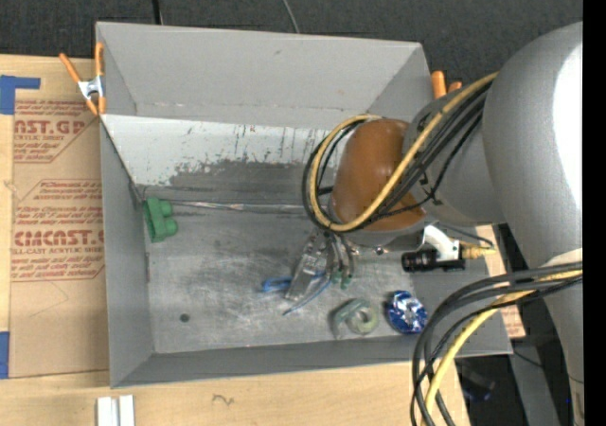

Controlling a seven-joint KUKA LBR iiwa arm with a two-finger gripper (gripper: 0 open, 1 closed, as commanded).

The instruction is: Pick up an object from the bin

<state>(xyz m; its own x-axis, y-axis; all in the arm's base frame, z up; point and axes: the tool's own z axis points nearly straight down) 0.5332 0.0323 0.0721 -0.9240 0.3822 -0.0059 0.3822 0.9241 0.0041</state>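
My gripper [317,275] hangs low over the bin floor, right of the middle, its metal fingers pointing down and to the left. Just under the fingertips lies a small blue and clear plastic piece [287,290]. A grey-green tape roll [355,317] lies on the floor below and right of the fingers. Beside that roll sits a blue and white crumpled ball [405,311], near the bin's front right corner.
A green block [159,221] rests against the left wall at the back of the floor. The arm with its orange cover and yellow-black cables crowds the bin's right side. The left and middle floor is bare grey metal.
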